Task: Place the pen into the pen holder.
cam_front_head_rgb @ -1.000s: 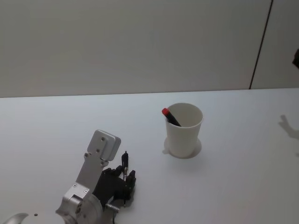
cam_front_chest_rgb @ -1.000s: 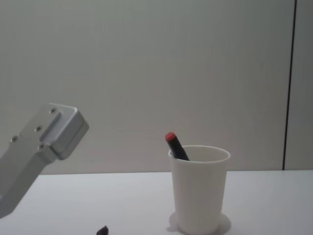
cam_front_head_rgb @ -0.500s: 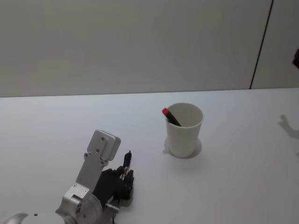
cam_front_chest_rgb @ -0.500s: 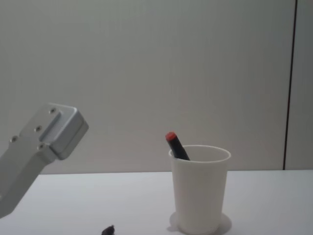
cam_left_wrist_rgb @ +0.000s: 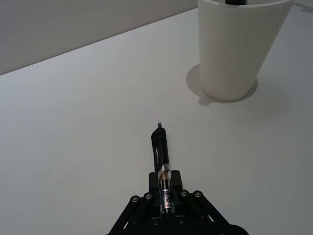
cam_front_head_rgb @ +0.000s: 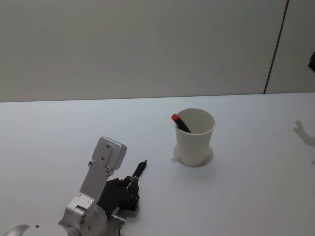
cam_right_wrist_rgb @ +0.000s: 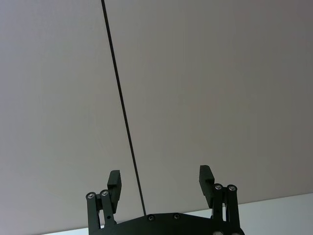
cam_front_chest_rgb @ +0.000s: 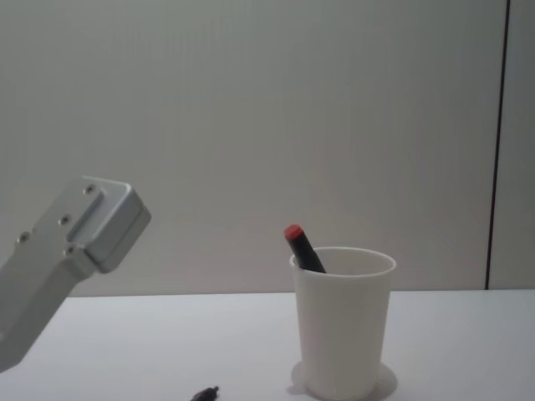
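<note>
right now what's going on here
The left gripper is shut on a black pen, low over the table, with the pen's tip aimed toward the pen holder, a white paper cup standing a little ahead. A red-capped pen leans inside the cup. The right gripper is open, facing the wall.

We see a matt, smooth white paper cup on a smooth matt white tabletop. The slim black pen looks like glossy plastic, we think. The silver left wrist housing is brushed metal.
</note>
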Controlling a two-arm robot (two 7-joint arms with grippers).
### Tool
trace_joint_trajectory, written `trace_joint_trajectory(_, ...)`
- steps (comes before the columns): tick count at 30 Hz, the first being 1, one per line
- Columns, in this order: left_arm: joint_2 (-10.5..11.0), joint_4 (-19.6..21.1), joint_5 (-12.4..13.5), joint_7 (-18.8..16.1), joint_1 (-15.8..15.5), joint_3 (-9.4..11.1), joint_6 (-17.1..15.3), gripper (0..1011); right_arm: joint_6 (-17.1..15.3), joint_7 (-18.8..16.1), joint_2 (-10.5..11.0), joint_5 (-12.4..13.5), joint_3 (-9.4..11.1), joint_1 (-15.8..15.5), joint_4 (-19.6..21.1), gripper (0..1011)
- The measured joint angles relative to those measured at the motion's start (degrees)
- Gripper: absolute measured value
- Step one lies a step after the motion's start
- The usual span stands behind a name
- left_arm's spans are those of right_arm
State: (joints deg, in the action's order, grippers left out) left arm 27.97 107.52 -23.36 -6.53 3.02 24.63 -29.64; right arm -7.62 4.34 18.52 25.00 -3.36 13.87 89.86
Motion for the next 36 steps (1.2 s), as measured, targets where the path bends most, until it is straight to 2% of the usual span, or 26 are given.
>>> trace_joint_trajectory(24, 0.1, 0.0, 0.0, 0.2, 0.1, -0.1, 0.3, 142, 0.0, 0.0, 0.0, 0.0, 0.0, 0.0, 0.0, 1001)
trace_joint_trajectory(30, 0.7, -0.1, -0.2, 0.3, 0.8, -0.4, 2.8, 142, 0.0, 0.0, 0.0, 0.0, 0.0, 0.0, 0.0, 1002)
trace_joint_trajectory(36, 2.0, 0.1, -0.1, -0.3, 2.1, -1.2, 6.8, 142, 0.0, 0.0, 0.0, 0.0, 0.0, 0.0, 0.0, 1002)
